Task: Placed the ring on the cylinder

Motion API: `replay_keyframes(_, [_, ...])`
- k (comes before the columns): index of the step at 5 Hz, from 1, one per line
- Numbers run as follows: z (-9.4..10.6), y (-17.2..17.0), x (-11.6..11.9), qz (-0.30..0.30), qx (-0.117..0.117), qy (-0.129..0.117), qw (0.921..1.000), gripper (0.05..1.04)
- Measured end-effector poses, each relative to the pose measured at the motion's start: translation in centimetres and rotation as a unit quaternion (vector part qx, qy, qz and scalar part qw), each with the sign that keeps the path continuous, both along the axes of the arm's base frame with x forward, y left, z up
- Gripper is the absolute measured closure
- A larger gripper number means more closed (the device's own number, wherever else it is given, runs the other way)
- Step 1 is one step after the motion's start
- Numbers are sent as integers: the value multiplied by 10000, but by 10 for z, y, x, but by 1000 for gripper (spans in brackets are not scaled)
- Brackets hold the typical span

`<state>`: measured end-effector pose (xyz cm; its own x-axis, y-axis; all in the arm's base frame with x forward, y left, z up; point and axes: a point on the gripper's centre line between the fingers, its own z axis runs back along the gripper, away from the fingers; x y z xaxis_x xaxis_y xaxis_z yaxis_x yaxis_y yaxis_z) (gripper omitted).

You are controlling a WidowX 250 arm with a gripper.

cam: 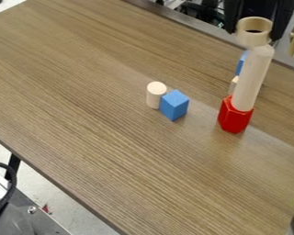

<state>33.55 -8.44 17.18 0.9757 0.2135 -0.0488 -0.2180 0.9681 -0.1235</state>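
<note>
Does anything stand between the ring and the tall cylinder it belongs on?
Nothing visible does: the ring is right at the tall cylinder's upper end, and the blue block stands well aside.

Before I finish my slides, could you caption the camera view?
A ring atop a tall pale cylinder on a red block, with a blue block and short peg nearby.

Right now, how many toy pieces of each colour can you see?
Blue: 2 (front block, partly hidden block)
Red: 1 (many-sided block)
Pale wood: 4 (short cylinder, tall cylinder, ring at its top, partly hidden piece behind it)
Total: 7
</note>
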Motion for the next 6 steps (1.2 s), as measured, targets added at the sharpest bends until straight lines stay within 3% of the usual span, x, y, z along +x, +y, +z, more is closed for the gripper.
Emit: replay_keyframes(6, [-14, -9, -11, -15, -15, -99, 9999, 330])
